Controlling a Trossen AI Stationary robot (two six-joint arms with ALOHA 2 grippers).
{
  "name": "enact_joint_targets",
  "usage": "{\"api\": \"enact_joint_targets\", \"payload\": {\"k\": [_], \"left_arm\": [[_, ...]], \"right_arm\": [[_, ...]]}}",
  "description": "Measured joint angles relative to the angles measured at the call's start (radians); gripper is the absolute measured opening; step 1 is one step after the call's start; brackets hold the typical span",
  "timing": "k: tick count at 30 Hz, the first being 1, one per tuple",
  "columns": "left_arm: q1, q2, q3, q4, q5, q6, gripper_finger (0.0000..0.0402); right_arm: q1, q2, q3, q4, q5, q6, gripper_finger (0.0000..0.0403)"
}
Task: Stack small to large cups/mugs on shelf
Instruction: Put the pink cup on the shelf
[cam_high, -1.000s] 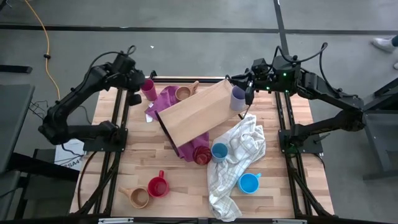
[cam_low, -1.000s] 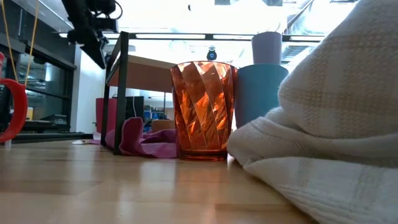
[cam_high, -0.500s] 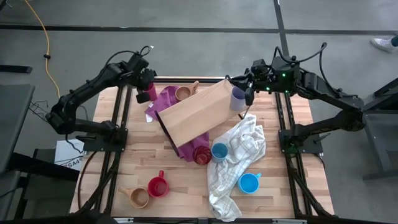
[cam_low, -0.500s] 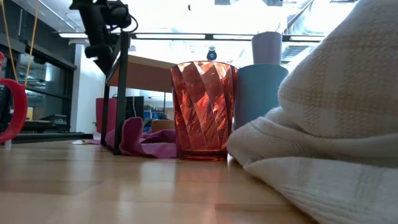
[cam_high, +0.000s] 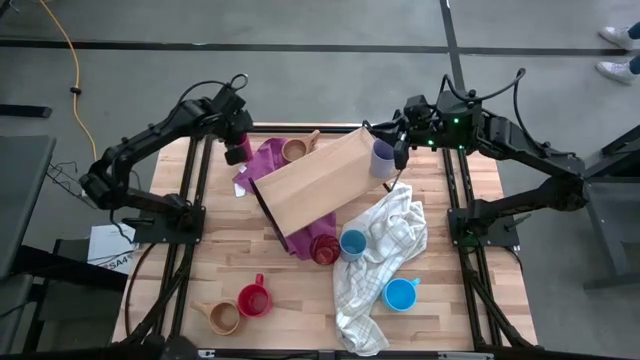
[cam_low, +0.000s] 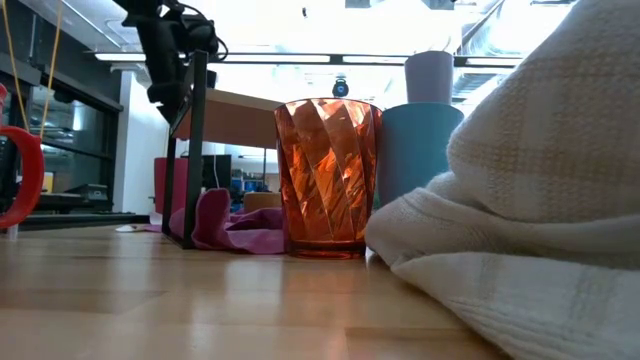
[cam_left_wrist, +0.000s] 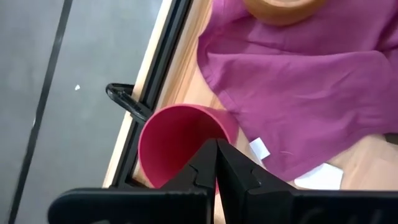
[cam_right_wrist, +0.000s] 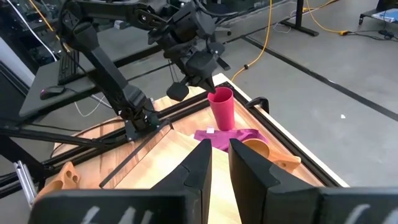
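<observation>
High view: the left pincer (cam_high: 237, 146) is seen at the far left corner of the desk (cam_high: 300, 300), directly over the magenta tumbler (cam_high: 238, 150). In the left wrist view its fingers are pressed together with no gap, their tips over the right side of the rim of the tumbler; whether the rim is pinched between them cannot be told. The tumbler stands upright at the desk's far left edge, just beside the purple cloth (cam_high: 262, 160).

The right pincer (cam_high: 398, 140) is held near the far right corner, over the lavender tumbler (cam_high: 382, 157). In the right wrist view a narrow gap is seen between its fingers, and nothing is seen held in it.

The shelf (cam_high: 312, 187) is lying aslant across the middle of the desk, one corner resting on the purple cloth. A tan mug (cam_high: 295, 150) is set at the far edge, touching the cloth and just beside the shelf. A red faceted tumbler (cam_high: 322, 248) and a blue cup (cam_high: 352, 243) are placed side by side below the shelf's near edge, next to the white checked towel (cam_high: 385, 255). A second blue cup (cam_high: 400, 294) is found by the towel near the right edge. A red mug (cam_high: 253, 299) and another tan mug (cam_high: 221, 317) are set near the near left corner.
</observation>
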Motion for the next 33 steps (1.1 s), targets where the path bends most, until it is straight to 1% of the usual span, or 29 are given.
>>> {"api": "enact_joint_targets", "payload": {"k": [5,8,11,13,16,20,23,26,33], "left_arm": [[0.057,0.000,0.000,0.013,0.024,-0.028,0.0001],[0.106,-0.001,0.000,0.014,0.101,-0.033,0.0001],[0.120,0.000,0.000,0.026,0.158,-0.041,0.0003],[0.119,0.000,0.000,0.030,0.185,-0.043,0.0011],[0.118,0.000,0.000,0.027,0.217,-0.040,0.0035],[0.119,0.001,0.000,0.028,0.210,-0.047,0.0069],[0.118,0.001,0.000,0.014,0.200,-0.047,0.0085],[0.118,0.015,0.000,-0.010,0.182,-0.046,0.0088],[0.116,0.059,0.000,-0.028,0.182,-0.045,0.0086]], "right_arm": [[0.000,0.000,0.000,-0.018,-0.004,-0.012,0.0048],[0.000,0.000,0.000,-0.023,-0.010,-0.011,0.0048],[0.000,0.000,0.000,-0.023,-0.012,-0.012,0.0048],[0.000,0.000,0.000,-0.023,-0.012,-0.015,0.0048],[0.000,0.000,0.000,-0.028,-0.012,-0.020,0.0048],[0.000,0.000,0.000,-0.039,-0.012,-0.021,0.0048],[0.000,0.000,0.000,-0.038,-0.012,-0.023,0.0048],[0.000,0.000,0.000,-0.038,-0.012,-0.024,0.0048],[0.000,0.000,0.000,-0.038,-0.011,-0.033,0.0048]]}}
